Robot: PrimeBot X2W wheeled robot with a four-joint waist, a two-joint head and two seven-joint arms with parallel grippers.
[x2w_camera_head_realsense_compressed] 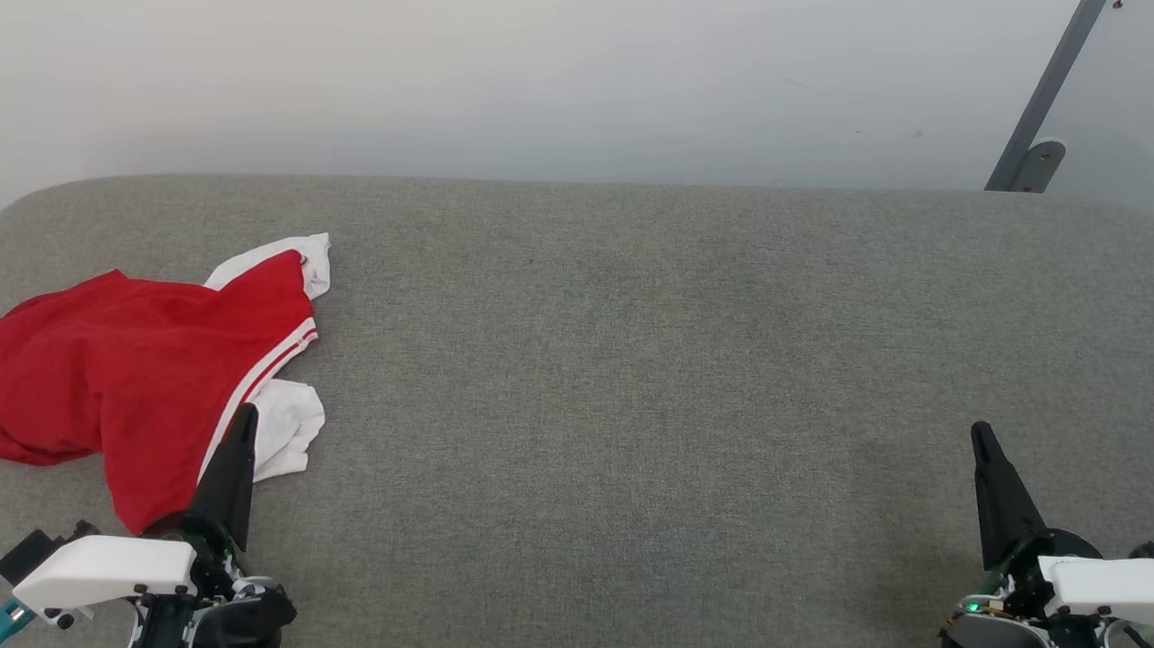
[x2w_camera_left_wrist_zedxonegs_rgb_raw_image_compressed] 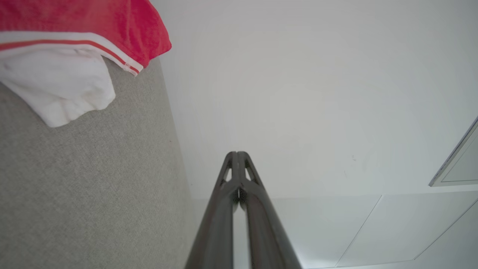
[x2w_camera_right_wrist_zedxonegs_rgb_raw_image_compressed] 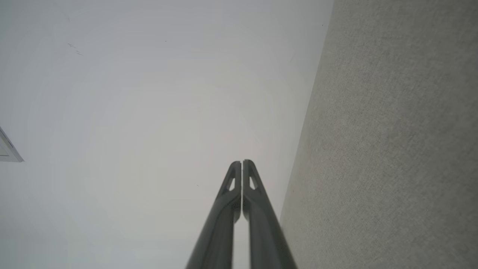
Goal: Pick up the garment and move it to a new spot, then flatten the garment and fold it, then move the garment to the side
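Garment (x2w_camera_head_realsense_compressed: 124, 356) crumpled in heap at left end of grey cushioned surface (x2w_camera_head_realsense_compressed: 634, 368), white sleeve ends poking out on its right side. Unsorted, so pick-up judged not yet begun. Left gripper (x2w_camera_head_realsense_compressed: 247, 412) at near edge, fingers pressed together, empty; looks parked, ready to reach. Red hem lies just beside its fingers, on their left; no contact. Right gripper (x2w_camera_head_realsense_compressed: 979, 431) likewise closed tight, nothing held, well apart from garment, far across surface.
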